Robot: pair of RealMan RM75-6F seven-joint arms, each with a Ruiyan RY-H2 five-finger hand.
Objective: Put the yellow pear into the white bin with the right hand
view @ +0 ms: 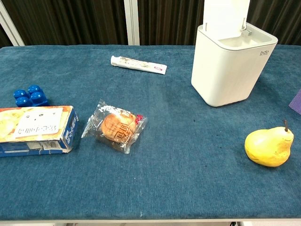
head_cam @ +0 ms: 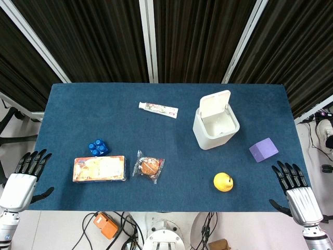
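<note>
The yellow pear [head_cam: 223, 182] [view: 269, 146] lies on its side on the blue table near the front right. Behind it stands the white bin [head_cam: 215, 125] [view: 232, 65] with its lid flipped up and its inside showing. My right hand [head_cam: 295, 190] is held in the air at the table's front right corner, to the right of the pear and apart from it, fingers spread and holding nothing. At the front left corner my left hand [head_cam: 23, 179] is also held in the air with fingers spread, holding nothing. Neither hand shows in the chest view.
A purple block [head_cam: 263, 150] sits right of the bin. A toothpaste tube [head_cam: 158, 109] [view: 138, 64] lies at the back middle. A wrapped snack [head_cam: 148, 166] [view: 116, 125], an orange box [head_cam: 99, 169] [view: 34, 129] and a blue brick [head_cam: 98, 147] [view: 29, 96] are at the front left.
</note>
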